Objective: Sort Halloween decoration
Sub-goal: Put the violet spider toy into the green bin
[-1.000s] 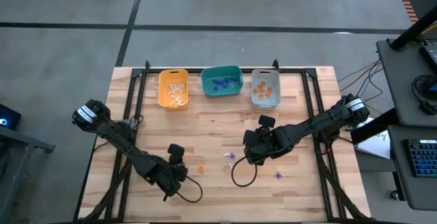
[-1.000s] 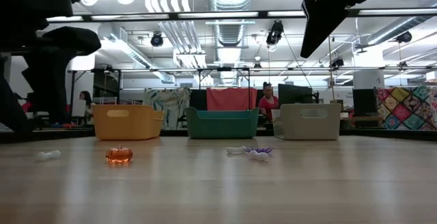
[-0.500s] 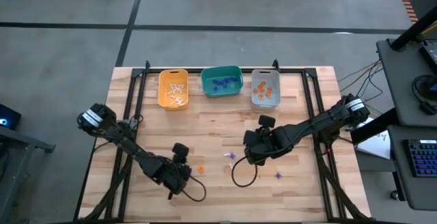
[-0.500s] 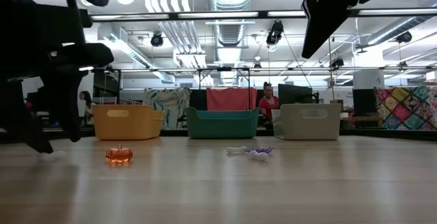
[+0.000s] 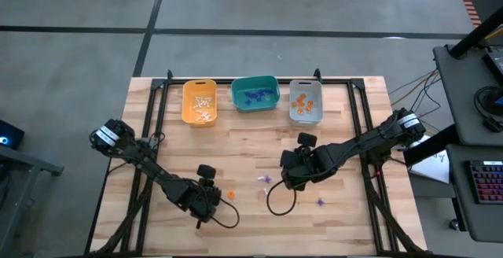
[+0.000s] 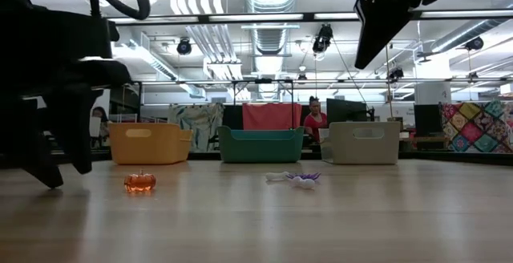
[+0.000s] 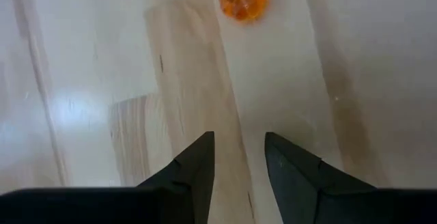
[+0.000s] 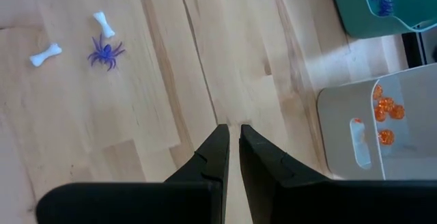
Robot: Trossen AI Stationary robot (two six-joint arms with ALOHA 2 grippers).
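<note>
A pale wooden table (image 5: pixel 251 152) carries three bins along its far edge: a yellow bin (image 5: pixel 200 102) with white pieces, a teal bin (image 5: pixel 255 93) with purple-blue ones, and a grey bin (image 5: pixel 306 101) with orange ones. Taking the teal bin as the landmark, the loose Halloween decoration lies on the near half of the table: an orange pumpkin trinket (image 5: pixel 231 194) nearer than the bin and toward the yellow bin's side, a purple spider (image 8: pixel 105 51) with two white bones (image 8: pixel 104 24) beside it almost straight in front of the bin, and another purple piece (image 5: pixel 321 203) off toward the grey bin's side. The left gripper (image 7: pixel 238 157) is low over the boards close to the pumpkin, its fingers parted with bare wood between them, holding nothing. The right gripper (image 8: pixel 231 149) hangs above the table in front of the grey bin, fingers nearly together and empty.
</note>
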